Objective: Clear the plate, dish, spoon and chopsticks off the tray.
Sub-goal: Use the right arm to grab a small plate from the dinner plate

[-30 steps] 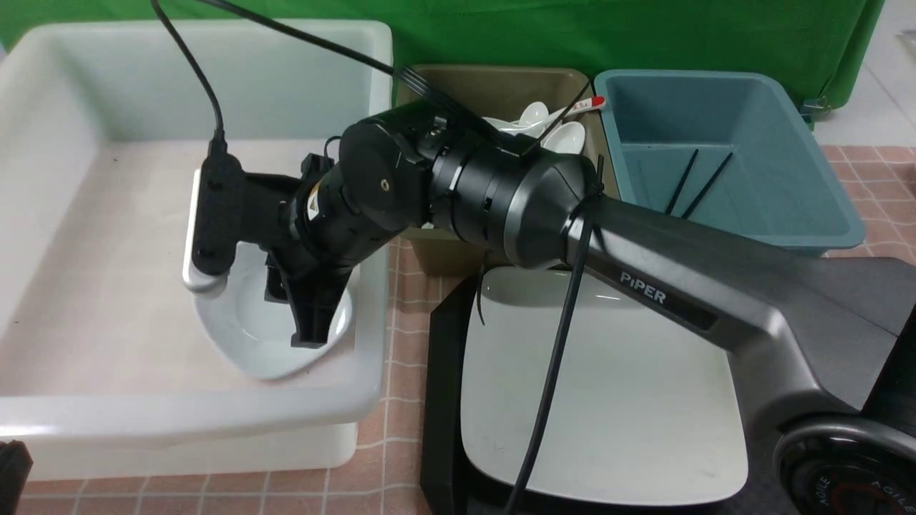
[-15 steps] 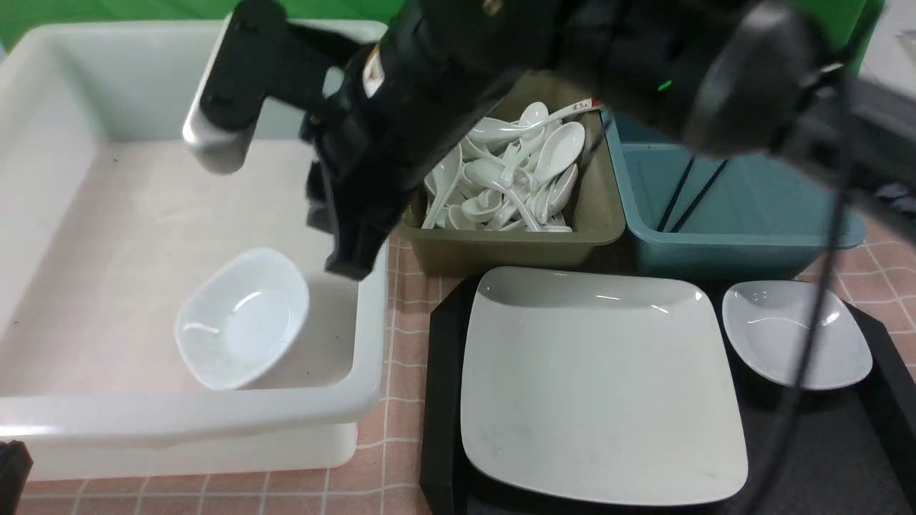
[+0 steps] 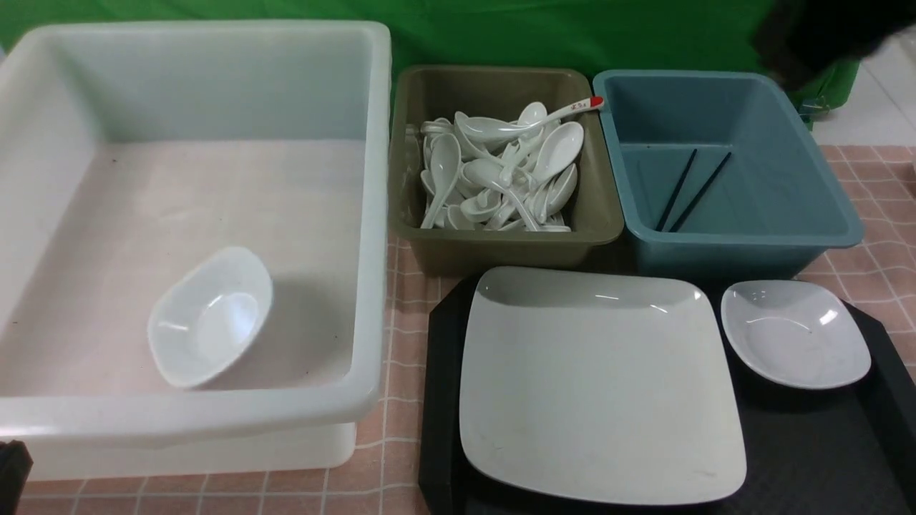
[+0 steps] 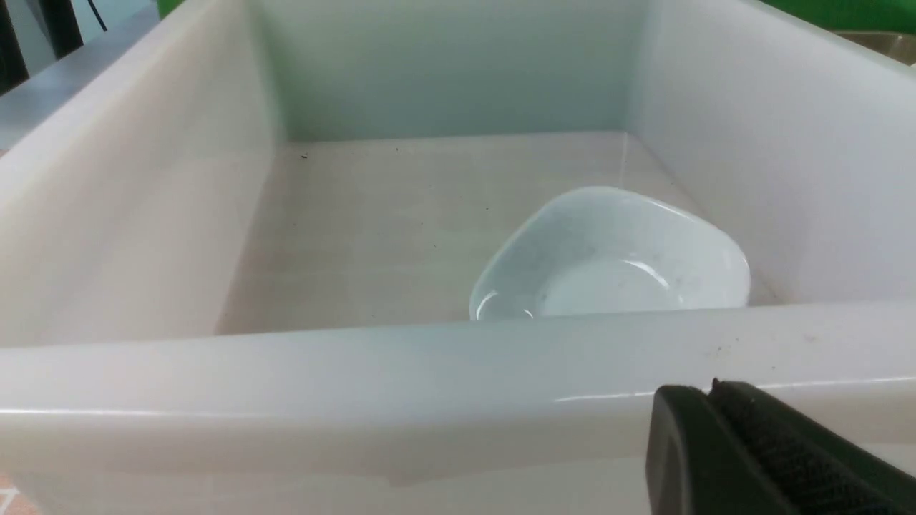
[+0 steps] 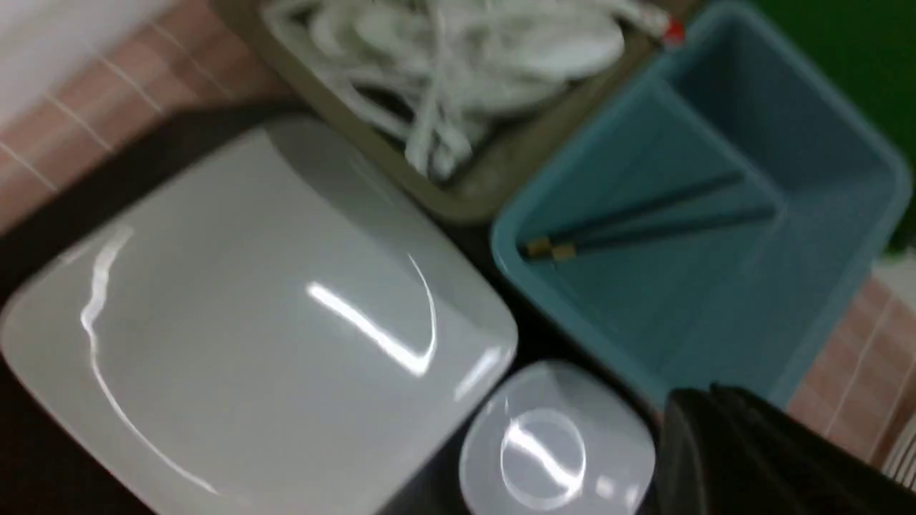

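Observation:
The large square white plate [image 3: 601, 386] lies on the black tray [image 3: 440, 400]. A small white dish [image 3: 794, 332] sits beside it on the tray's far right. A second small dish [image 3: 211, 315] lies tilted in the big white bin [image 3: 376, 214] and also shows in the left wrist view [image 4: 615, 265]. The black chopsticks [image 3: 687, 189] lie in the blue bin [image 3: 823, 179]. No spoon is on the tray. My left gripper [image 4: 708, 390] is shut and empty outside the white bin's near wall. My right gripper [image 5: 708, 393] looks shut and empty, high above the dish [image 5: 558, 443] on the tray.
An olive bin [image 3: 501, 247] behind the tray holds several white spoons, one with a red tip [image 3: 595, 102]. The right arm is a dark blur at the top right [image 3: 809, 28]. A green cloth hangs behind. The table has a pink checked cover.
My right gripper let go of the small dish in the white bin, then rose and swung right, to the top right of the front view. The dish slid a little left.

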`<state>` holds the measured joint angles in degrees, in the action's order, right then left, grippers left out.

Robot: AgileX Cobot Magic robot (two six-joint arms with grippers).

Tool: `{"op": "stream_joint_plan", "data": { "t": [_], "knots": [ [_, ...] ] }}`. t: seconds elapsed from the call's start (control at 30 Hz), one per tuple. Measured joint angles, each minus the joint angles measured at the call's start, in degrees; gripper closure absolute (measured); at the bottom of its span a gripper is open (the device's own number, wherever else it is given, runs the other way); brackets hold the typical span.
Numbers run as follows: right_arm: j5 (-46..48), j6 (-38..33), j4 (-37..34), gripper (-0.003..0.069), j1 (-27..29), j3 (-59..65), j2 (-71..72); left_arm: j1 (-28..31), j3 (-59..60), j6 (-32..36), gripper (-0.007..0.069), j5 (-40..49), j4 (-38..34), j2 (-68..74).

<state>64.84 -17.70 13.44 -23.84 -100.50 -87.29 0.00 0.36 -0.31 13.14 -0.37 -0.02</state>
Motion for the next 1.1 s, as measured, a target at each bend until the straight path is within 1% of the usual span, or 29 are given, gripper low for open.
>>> {"op": "stream_joint_plan", "data": {
  "t": [0.03,0.07,0.13,0.17,0.2,0.27,0.3,0.33,0.4,0.43,0.47,0.5,0.57,0.7,0.9,1.1],
  "knots": [
    [0.0,0.1,-0.5,0.0629,0.7,1.5,0.3,0.0,0.0,0.0,0.062,0.0,0.0,0.0],
    [-0.1,0.5,-2.8,0.0629,5.9,6.8,0.8,0.0,0.0,0.0,0.062,0.0,0.0,0.0],
    [-0.5,0.4,-5.2,0.0629,11.2,14.9,0.4,0.0,0.0,0.0,0.062,0.0,0.0,0.0],
    [-1.4,0.2,-5.8,0.0628,13.1,19.1,-0.2,0.0,0.0,0.0,0.062,0.0,0.0,0.0],
    [-1.7,0.2,-5.8,0.0628,13.5,19.9,-0.2,0.0,0.0,0.0,0.062,0.0,0.0,0.0],
    [-7.9,-0.9,-6.5,0.0597,15.8,28.6,-2.0,0.0,0.0,0.0,0.062,0.0,0.0,0.0],
    [-11.7,-1.8,-6.7,0.0567,16.2,32.0,-2.7,0.0,0.0,0.0,0.062,0.0,0.0,0.0],
    [-15.5,-3.3,-6.9,0.0517,16.2,34.7,-3.5,0.0,0.0,0.0,0.062,0.0,0.0,0.0],
    [-19.8,-6.0,-7.0,0.0425,16.2,37.4,-4.5,0.0,0.0,0.0,0.062,0.0,0.0,0.0],
    [-20.7,-6.3,-7.1,0.0414,16.2,37.9,-4.7,0.0,0.0,0.0,0.062,0.0,0.0,0.0],
    [-23.1,-8.7,-7.1,0.0344,16.2,39.4,-5.6,0.0,0.0,0.0,0.062,0.0,0.0,0.0],
    [-24.1,-10.7,-7.0,0.0301,16.2,40.3,-6.4,0.0,0.0,0.0,0.062,0.0,0.0,0.0],
    [-25.4,-15.0,-6.7,0.024,16.2,41.8,-8.4,0.0,0.0,0.0,0.062,0.0,0.0,0.0],
    [-27.3,-18.8,-5.0,0.0211,16.2,42.8,-11.5,0.0,0.0,-0.1,0.062,0.0,0.0,0.0],
    [-32.7,-19.9,-3.1,0.0206,16.2,42.8,-12.1,0.0,0.0,-0.1,0.062,0.0,0.0,0.0],
    [-34.3,-22.0,-2.9,0.0193,16.2,42.8,-12.1,0.0,0.0,-0.1,0.062,0.0,0.0,0.0]
  ]
}}
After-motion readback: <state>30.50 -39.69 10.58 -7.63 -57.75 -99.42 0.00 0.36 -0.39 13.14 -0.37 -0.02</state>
